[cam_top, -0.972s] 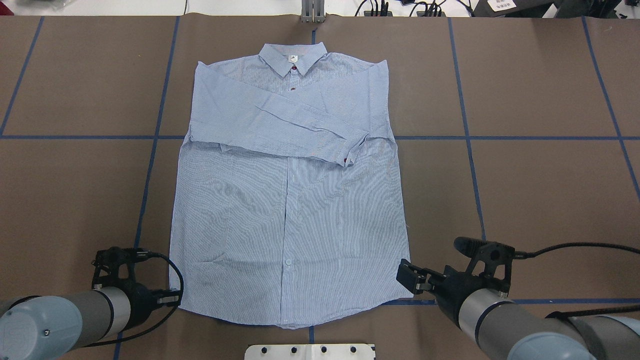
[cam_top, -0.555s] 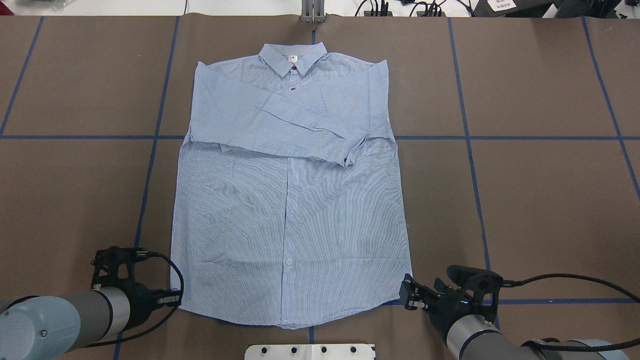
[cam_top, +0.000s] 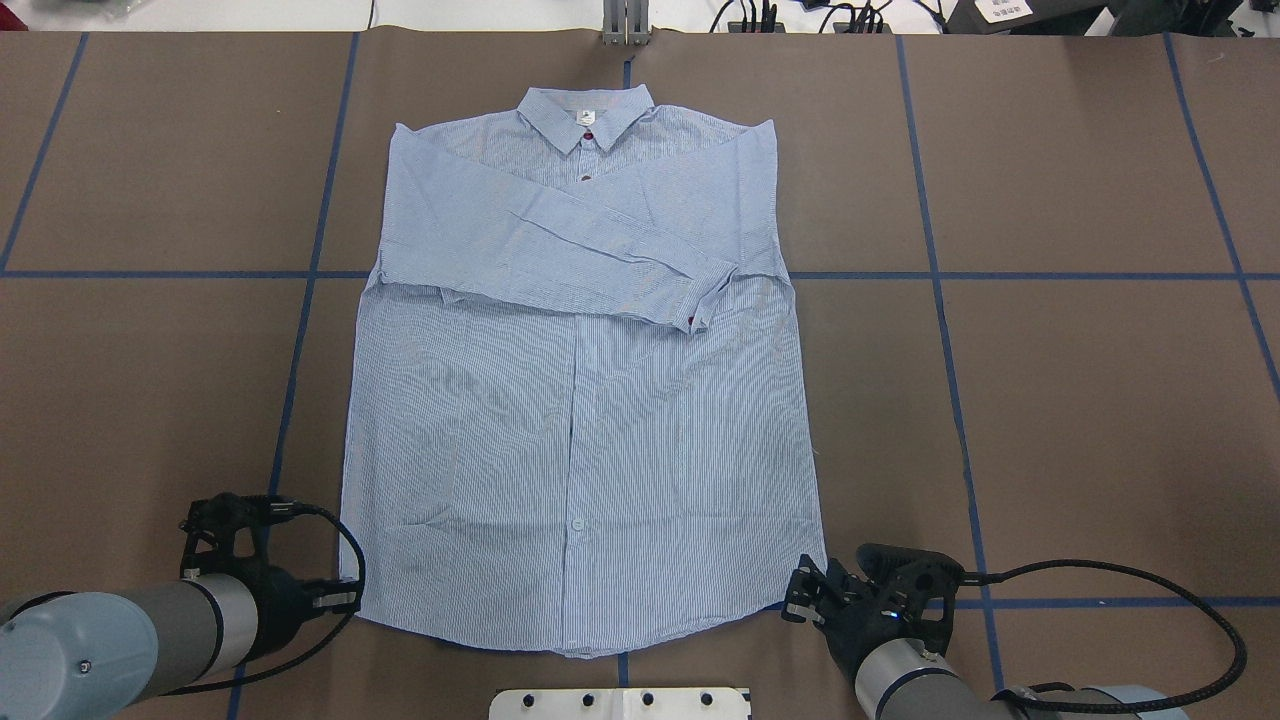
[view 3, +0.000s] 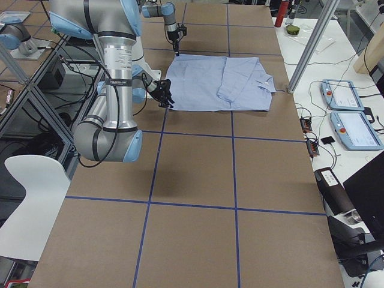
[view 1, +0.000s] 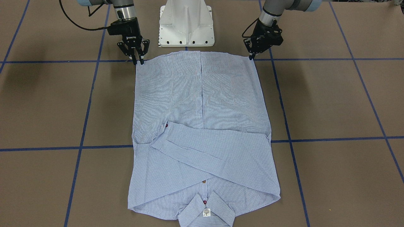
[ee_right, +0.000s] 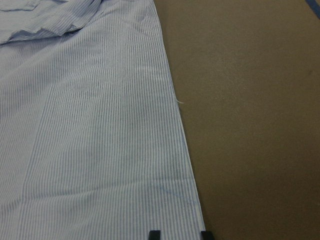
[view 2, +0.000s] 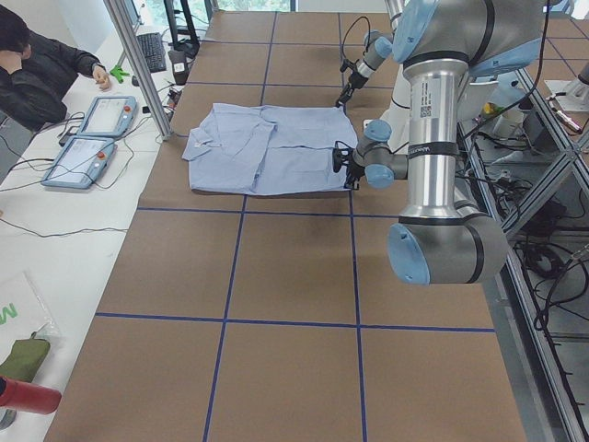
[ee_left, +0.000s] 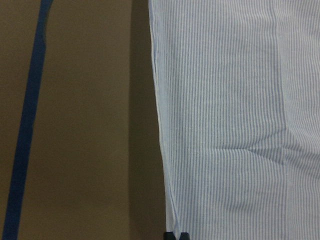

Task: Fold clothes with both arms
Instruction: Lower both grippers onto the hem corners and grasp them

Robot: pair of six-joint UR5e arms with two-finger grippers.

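The light blue-and-white striped shirt (cam_top: pixel 580 420) lies flat, front up, on the brown table, collar at the far side and both sleeves folded across the chest. My left gripper (cam_top: pixel 345 598) is at the hem's left corner. In the left wrist view (ee_left: pixel 175 235) its fingertips are closed together on the shirt's edge (ee_left: pixel 165 200). My right gripper (cam_top: pixel 795 595) is low at the hem's right corner. In the right wrist view (ee_right: pixel 180 234) its fingertips stand apart, on either side of the shirt's side edge (ee_right: pixel 192 200). Both grippers show in the front view, left (view 1: pixel 251 57) and right (view 1: pixel 139 61).
The white pedestal base (view 1: pixel 186 22) stands just behind the hem, between the arms. Blue tape lines (cam_top: pixel 935 275) cross the brown table. An operator (view 2: pixel 37 64) and two control tablets (view 2: pixel 92 138) are beyond the table's far side, with a metal post (view 2: pixel 138 64).
My right gripper has moved back toward the robot and down to the shirt's right hem corner. The left arm and the shirt have not moved.
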